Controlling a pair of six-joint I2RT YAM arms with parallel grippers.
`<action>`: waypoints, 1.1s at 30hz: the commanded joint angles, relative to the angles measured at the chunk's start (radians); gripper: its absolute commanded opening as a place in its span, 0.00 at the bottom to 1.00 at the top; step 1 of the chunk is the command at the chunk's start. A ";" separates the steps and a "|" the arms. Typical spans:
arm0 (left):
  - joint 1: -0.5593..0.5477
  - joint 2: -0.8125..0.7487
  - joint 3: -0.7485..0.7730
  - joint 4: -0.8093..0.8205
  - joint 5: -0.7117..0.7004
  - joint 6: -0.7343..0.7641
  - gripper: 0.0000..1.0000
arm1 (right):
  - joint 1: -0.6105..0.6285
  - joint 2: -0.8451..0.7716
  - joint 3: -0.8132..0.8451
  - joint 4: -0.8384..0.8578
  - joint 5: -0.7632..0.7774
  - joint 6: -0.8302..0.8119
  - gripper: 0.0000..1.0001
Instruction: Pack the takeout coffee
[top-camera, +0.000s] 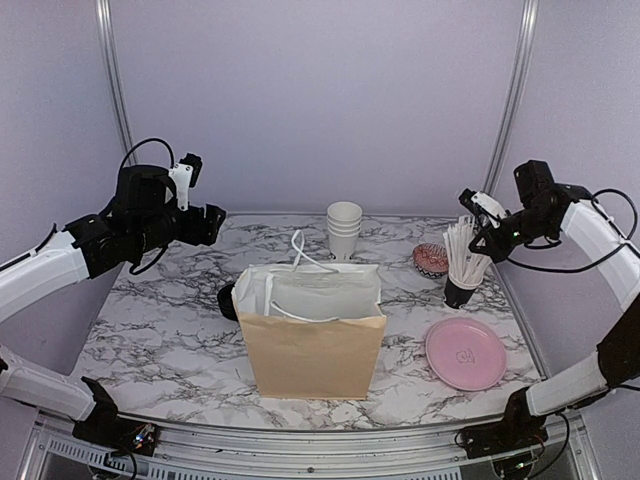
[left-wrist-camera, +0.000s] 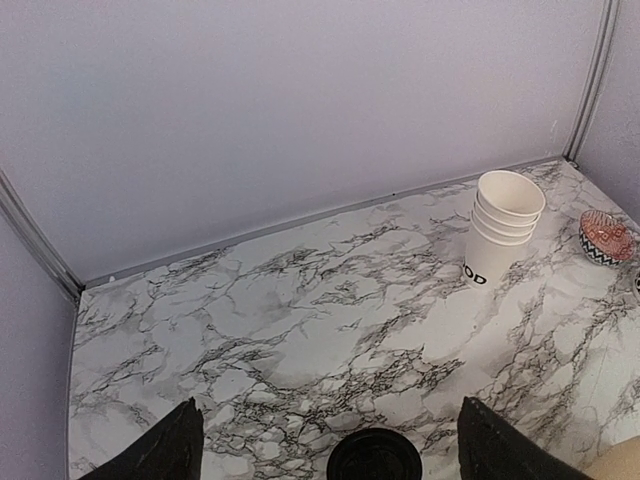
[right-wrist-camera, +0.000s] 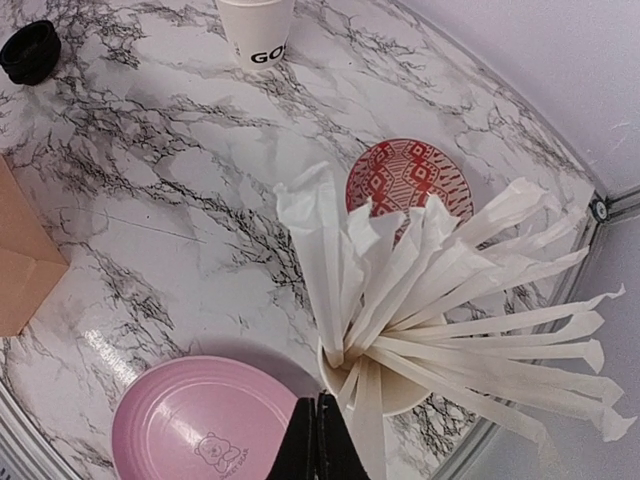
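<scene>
You have a glossy marble table carrying a stiff brown paper bag, mouth open, bare marble before it. Your left gripper gapes empty; your right gripper is pinched closed above the paper-wrapped straws. The lidded coffee shows behind the bag's left side.

The marble surface carries stacked white cups, a red patterned bowl, a cup of wrapped straws and a pink plate.
</scene>
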 joint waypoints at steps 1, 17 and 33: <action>0.005 -0.001 0.030 -0.028 0.013 -0.005 0.88 | 0.005 -0.019 0.075 -0.042 -0.012 0.002 0.00; 0.005 0.034 0.035 -0.037 -0.014 0.015 0.88 | 0.005 -0.067 0.520 -0.372 -0.356 -0.184 0.00; 0.007 0.048 0.034 -0.040 -0.047 0.033 0.89 | 0.049 -0.018 0.696 -0.375 -0.878 -0.172 0.00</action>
